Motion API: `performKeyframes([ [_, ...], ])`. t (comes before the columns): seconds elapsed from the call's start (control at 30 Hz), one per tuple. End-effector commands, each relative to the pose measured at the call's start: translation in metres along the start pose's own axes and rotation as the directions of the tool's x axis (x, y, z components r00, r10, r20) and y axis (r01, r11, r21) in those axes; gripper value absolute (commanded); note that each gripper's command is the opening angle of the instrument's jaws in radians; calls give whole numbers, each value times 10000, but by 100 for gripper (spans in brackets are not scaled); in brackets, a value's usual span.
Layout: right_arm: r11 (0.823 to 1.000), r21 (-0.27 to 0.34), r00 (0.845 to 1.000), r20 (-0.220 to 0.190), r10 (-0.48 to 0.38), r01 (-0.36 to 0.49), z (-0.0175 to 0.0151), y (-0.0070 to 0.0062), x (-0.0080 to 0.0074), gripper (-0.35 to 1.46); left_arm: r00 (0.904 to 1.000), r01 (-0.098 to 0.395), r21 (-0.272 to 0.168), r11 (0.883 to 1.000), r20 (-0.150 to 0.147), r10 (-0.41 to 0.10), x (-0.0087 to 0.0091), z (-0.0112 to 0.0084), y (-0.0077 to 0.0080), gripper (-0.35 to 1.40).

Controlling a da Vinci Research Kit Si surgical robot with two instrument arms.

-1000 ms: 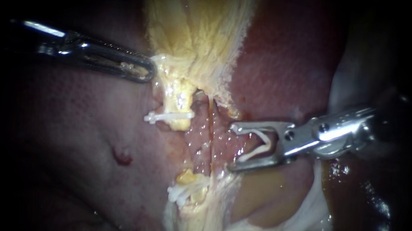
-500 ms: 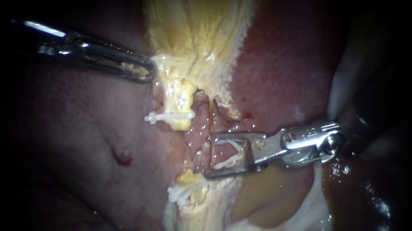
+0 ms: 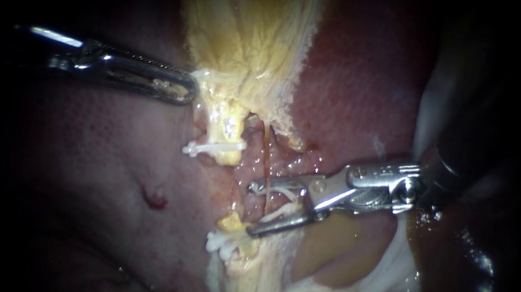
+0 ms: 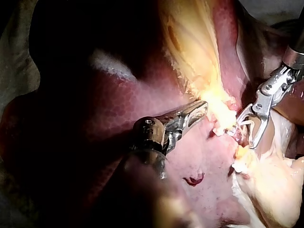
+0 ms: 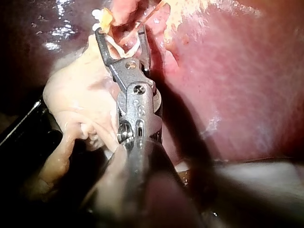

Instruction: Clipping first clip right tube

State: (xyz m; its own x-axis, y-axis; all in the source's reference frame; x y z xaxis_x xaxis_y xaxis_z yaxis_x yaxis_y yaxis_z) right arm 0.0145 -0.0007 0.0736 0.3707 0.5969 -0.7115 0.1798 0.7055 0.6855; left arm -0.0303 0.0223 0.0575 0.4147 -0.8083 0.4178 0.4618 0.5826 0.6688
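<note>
My right instrument [image 3: 253,209] comes in from the right, its jaws spread and carrying an open white clip [image 3: 283,202]. The jaws straddle the thin reddish right tube [image 3: 267,159], which runs down from the pale yellow gallbladder [image 3: 249,41]. The right wrist view shows the same jaws [image 5: 121,37] with the clip [image 5: 127,46] around tissue. My left instrument [image 3: 181,89] is shut on the gallbladder's edge, upper left; its jaws [image 4: 202,109] also show in the left wrist view. The thicker yellow left tube [image 3: 226,130] carries a shut white clip [image 3: 213,146].
Dark red liver [image 3: 361,86] surrounds the site, with a small red nick [image 3: 154,197] at the lower left. More white clips [image 3: 225,243] sit on a yellow stump below the jaws. Pale fatty tissue [image 3: 348,282] lies at the lower right.
My right instrument has moved left with its clip, from beside the tube to straddling it, and its jaws have narrowed slightly. The left instrument has held still.
</note>
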Motion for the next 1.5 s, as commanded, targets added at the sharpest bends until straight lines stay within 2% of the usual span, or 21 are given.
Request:
performKeyframes([
  [0.03, 10000, 21, 10000, -63, 33, -33, 1, 0, 0, 46, 10000, 2, 0, 10000, 0, -2, 0, 0, 0, -35],
  [0.3, 9993, 210, 9989, -336, 315, -308, 5, 2, 1, 46, 10000, 2, -1, 10000, 0, -2, 0, 0, 0, -35],
  [0.7, 9985, 254, 9978, -441, 486, -475, 6, 2, 1, 47, 10000, 0, -5, 10000, 1, 0, 0, 0, 0, -35],
  [0.83, 9977, 350, 9960, -661, 607, -585, 5, -2, 3, 48, 10000, -3, -1, 10000, 0, 3, 1, 0, 1, -35],
  [0.97, 9961, 463, 9924, -940, 797, -756, 3, -8, 8, 48, 10000, -5, 0, 10000, 0, 5, 1, 1, 1, -35],
  [1.1, 9950, 618, 9912, -1013, 848, -788, 2, -17, 10, 48, 10000, -6, -1, 10000, 0, 6, 1, 1, 1, -35],
  [1.4, 9769, 1937, 9843, -1316, 1174, -906, -1, -38, 26, 48, 10000, -13, -3, 10000, 1, 13, 2, 1, 2, -35],
  [1.5, 9711, 2170, 9809, -1425, 1327, -999, 0, -46, 31, 48, 10000, -13, -4, 10000, 2, 13, 2, 2, 3, -35],
])
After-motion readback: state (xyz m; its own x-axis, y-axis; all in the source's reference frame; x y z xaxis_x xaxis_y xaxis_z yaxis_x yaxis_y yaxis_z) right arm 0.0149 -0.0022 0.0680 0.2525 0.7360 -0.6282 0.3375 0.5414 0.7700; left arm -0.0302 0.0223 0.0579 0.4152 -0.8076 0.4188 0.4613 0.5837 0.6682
